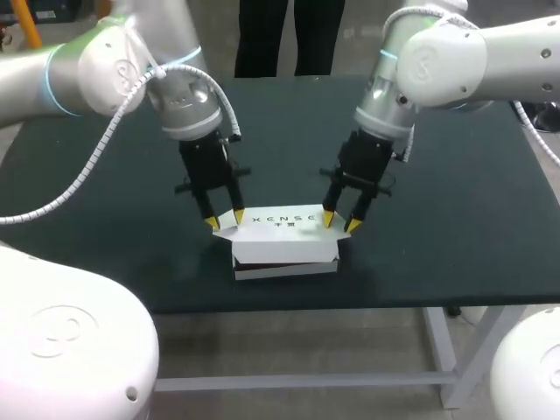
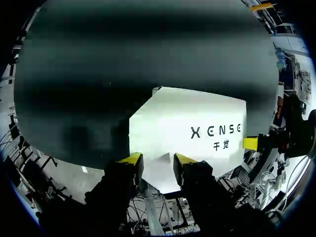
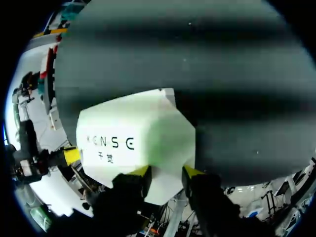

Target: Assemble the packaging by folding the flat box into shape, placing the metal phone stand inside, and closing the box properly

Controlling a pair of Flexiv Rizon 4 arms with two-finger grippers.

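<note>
Left gripper (image 1: 225,219), fingers part-shut, rests on the left end of the white box (image 1: 284,245); right gripper (image 1: 340,222), likewise part-shut, on its right end. I judge we're closing the box; next, press both ends down evenly.

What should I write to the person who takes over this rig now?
Left gripper: part-shut, at the left end of the box.
Right gripper: part-shut, at its right end.
Box: folded into shape, on the table, lid down, dark seam along its front.
Stand: not in sight; whether it is inside, I cannot tell.
Left: confirm the stand, press the lid fully shut.
</note>
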